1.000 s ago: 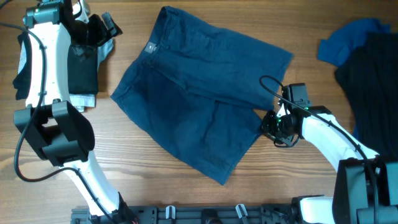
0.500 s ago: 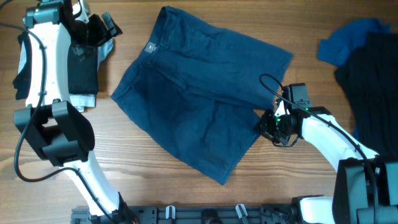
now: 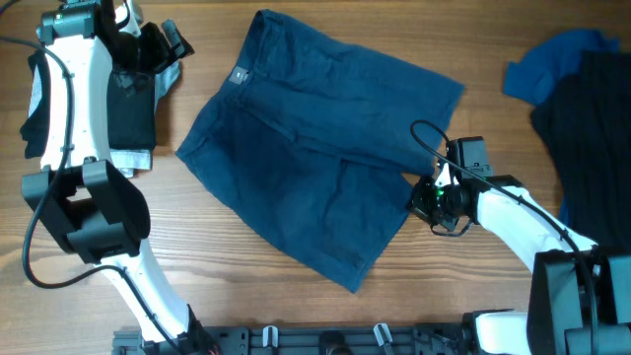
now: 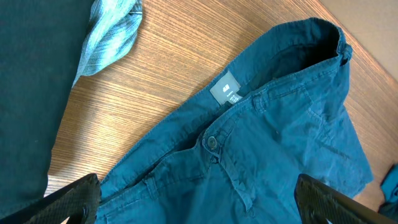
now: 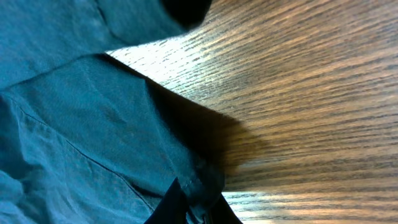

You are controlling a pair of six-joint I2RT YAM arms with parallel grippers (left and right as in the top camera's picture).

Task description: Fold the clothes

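Note:
Dark blue denim shorts (image 3: pixel 315 158) lie spread flat mid-table, waistband and button (image 4: pixel 212 142) toward the upper left. My right gripper (image 3: pixel 422 197) sits at the shorts' right leg hem, shut on a pinch of the hem fabric (image 5: pixel 205 186), as the right wrist view shows. My left gripper (image 3: pixel 148 39) hovers at the far upper left, over other clothes. Its fingers (image 4: pixel 68 199) stand wide apart with nothing between them, the shorts' waistband below in the left wrist view.
A black garment (image 3: pixel 128 108) and a pale grey-white one (image 4: pixel 112 37) lie under the left arm. A brighter blue cloth (image 3: pixel 552 64) and a black cloth (image 3: pixel 592 128) are piled at the right edge. Bare wood (image 3: pixel 463 296) runs along the front.
The right gripper has closed onto the shorts' hem and shifted slightly left. The left arm has not moved.

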